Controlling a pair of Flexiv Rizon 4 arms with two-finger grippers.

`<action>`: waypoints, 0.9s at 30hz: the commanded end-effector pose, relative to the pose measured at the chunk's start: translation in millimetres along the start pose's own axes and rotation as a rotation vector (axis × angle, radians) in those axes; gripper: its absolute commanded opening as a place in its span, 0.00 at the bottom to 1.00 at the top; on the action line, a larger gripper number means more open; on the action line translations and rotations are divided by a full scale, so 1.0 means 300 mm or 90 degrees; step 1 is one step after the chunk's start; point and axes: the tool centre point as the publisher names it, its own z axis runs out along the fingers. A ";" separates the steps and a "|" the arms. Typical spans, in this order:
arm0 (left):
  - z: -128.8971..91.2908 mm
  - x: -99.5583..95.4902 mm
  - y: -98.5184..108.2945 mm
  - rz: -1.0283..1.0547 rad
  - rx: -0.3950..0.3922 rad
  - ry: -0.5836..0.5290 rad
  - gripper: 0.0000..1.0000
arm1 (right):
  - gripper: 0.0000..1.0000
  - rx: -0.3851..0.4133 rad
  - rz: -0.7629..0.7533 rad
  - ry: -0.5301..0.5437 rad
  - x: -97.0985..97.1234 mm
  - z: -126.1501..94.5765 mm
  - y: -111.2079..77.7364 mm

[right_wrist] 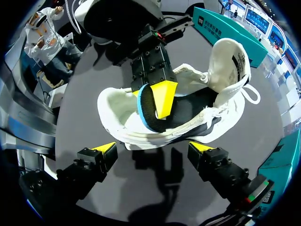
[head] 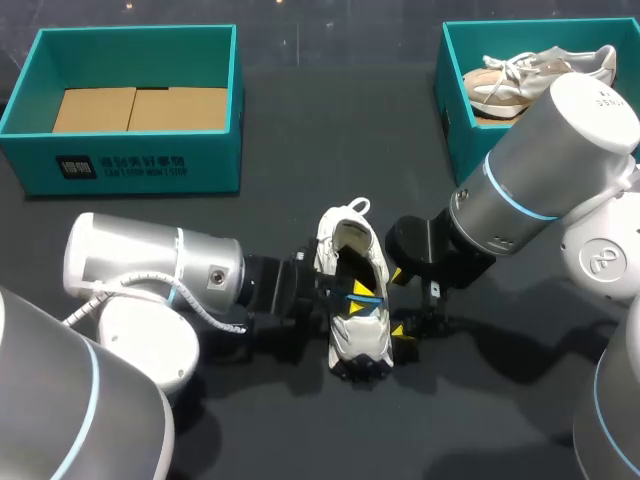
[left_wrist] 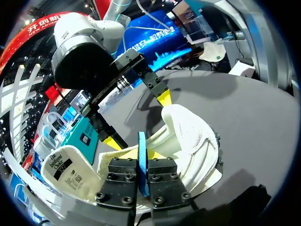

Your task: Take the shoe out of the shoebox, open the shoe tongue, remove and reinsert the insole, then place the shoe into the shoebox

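Insole work is under way: the white shoe (head: 358, 335) lies on the black table (head: 300, 150) between the arms, well apart from the teal shoebox (head: 130, 165), its tongue (right_wrist: 230, 59) folded back; the left gripper (head: 366, 299) pinches the blue-edged insole (right_wrist: 153, 106) at the shoe's mouth, while the right gripper (head: 399, 302) stands wide and empty just beside the shoe's other side. Next, by my reading, the right gripper should brace the shoe so the insole slides without dragging it. Whether the insole is coming out or going in cannot be told; its forward part is hidden inside the shoe.
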 end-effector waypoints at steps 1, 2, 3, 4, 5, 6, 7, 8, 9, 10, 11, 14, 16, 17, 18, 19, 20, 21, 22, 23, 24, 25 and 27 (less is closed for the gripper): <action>0.025 -0.008 0.010 -0.008 -0.014 0.004 0.00 | 1.00 0.000 0.000 -0.002 0.004 0.004 0.000; 0.017 -0.011 0.003 -0.011 -0.010 0.005 0.00 | 1.00 0.000 0.000 -0.002 0.004 0.004 0.000; 0.010 -0.013 -0.004 -0.012 -0.007 0.006 0.00 | 1.00 0.000 0.000 -0.002 0.004 0.004 0.000; 0.003 -0.014 -0.011 -0.014 -0.006 0.007 0.00 | 1.00 0.000 0.000 -0.002 0.004 0.004 0.000; -0.005 -0.017 -0.018 -0.015 -0.003 0.008 0.02 | 1.00 0.000 0.000 -0.002 0.004 0.004 0.000; -0.012 -0.019 -0.023 -0.019 0.003 0.010 0.07 | 1.00 0.000 0.000 -0.002 0.004 0.004 0.000; -0.019 -0.020 -0.028 -0.023 0.007 0.011 0.09 | 1.00 0.000 0.000 -0.002 0.004 0.004 0.000; -0.026 -0.022 -0.036 -0.023 0.008 0.010 0.11 | 1.00 0.000 0.000 -0.002 0.004 0.004 0.000; -0.032 -0.024 -0.042 -0.022 0.008 0.011 0.12 | 1.00 0.000 0.000 -0.002 0.004 0.004 0.000; -0.037 -0.025 -0.048 -0.022 0.011 0.012 0.14 | 1.00 0.000 0.000 -0.002 0.004 0.004 0.000; -0.041 -0.025 -0.055 -0.022 0.013 0.013 0.15 | 1.00 0.000 0.000 -0.002 0.004 0.004 0.000; -0.049 -0.023 -0.070 -0.020 0.018 0.021 0.26 | 1.00 0.000 0.000 -0.002 0.004 0.004 0.000; -0.053 -0.019 -0.081 -0.021 0.023 0.027 0.27 | 1.00 0.000 0.000 -0.002 0.004 0.004 0.000; -0.054 -0.017 -0.086 -0.020 0.023 0.030 0.28 | 1.00 0.000 0.000 -0.002 0.004 0.004 0.000; -0.055 -0.014 -0.088 -0.019 0.024 0.033 0.29 | 1.00 0.000 0.000 -0.002 0.004 0.004 0.000; -0.056 -0.013 -0.090 -0.019 0.025 0.036 0.29 | 1.00 0.000 0.000 -0.002 0.004 0.004 0.000; -0.056 -0.011 -0.091 -0.018 0.025 0.040 0.30 | 1.00 0.000 0.000 -0.002 0.004 0.004 0.000; -0.056 -0.010 -0.092 -0.018 0.025 0.044 0.31 | 1.00 0.000 0.000 -0.002 0.004 0.004 0.000; -0.057 -0.007 -0.093 -0.018 0.024 0.049 0.32 | 1.00 0.000 0.000 -0.002 0.004 0.004 0.000; -0.059 -0.005 -0.093 -0.017 0.023 0.052 0.35 | 1.00 0.000 0.000 -0.002 0.004 0.004 0.000; -0.061 -0.004 -0.094 -0.017 0.022 0.054 0.37 | 1.00 0.000 0.000 -0.002 0.004 0.004 0.000; -0.064 -0.003 -0.096 -0.015 0.022 0.059 0.37 | 1.00 0.000 0.000 -0.002 0.004 0.004 0.000; -0.072 -0.003 -0.099 -0.012 0.020 0.064 0.37 | 1.00 0.000 0.000 -0.002 0.004 0.004 0.000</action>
